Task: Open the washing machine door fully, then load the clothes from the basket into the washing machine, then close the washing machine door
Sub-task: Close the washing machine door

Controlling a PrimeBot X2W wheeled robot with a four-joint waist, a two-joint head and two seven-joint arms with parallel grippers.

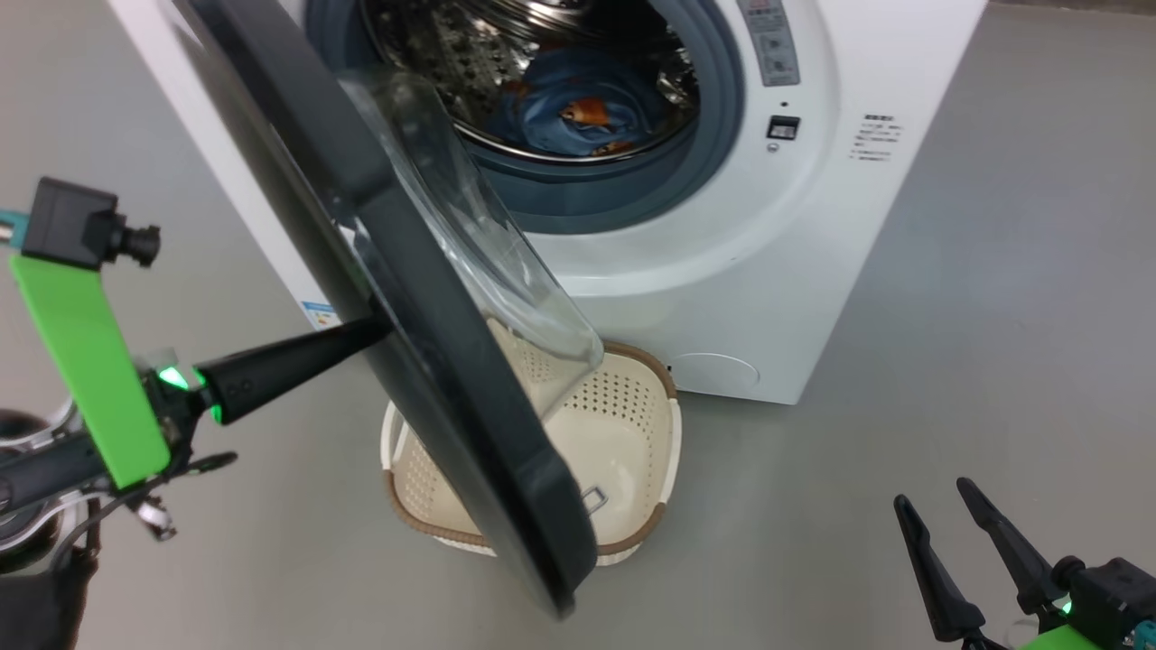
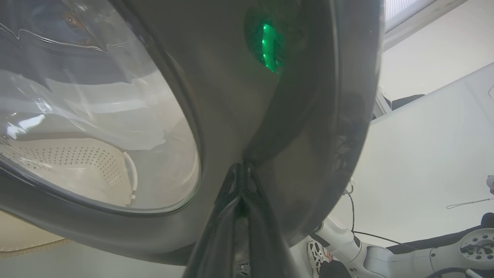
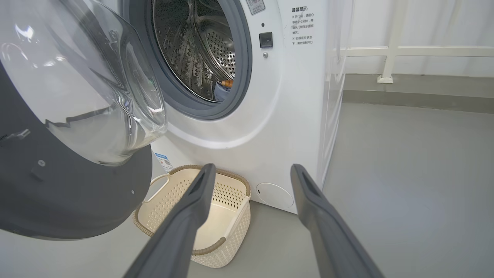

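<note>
The washing machine (image 1: pixel 795 271) (image 3: pixel 285 116) stands with its door (image 1: pixel 424 298) (image 3: pixel 58 193) swung partway out over the basket. Blue clothes (image 1: pixel 578 113) with orange patches lie in the steel drum, and a bit of them (image 3: pixel 223 85) shows in the right wrist view. The cream basket (image 1: pixel 623 433) (image 3: pixel 227 197) on the floor holds no clothes. My left gripper (image 1: pixel 379 329) (image 2: pixel 242 168) is shut, its tips pressed against the outer black rim of the door (image 2: pixel 231 77). My right gripper (image 1: pixel 932 493) (image 3: pixel 252 170) hangs open at the lower right, holding nothing.
Grey floor (image 1: pixel 993 316) spreads to the right of the machine. A white rail (image 3: pixel 405 52) runs along the wall behind. The basket sits right under the door's lower edge. My left arm's green bracket (image 1: pixel 81 352) and camera are at the far left.
</note>
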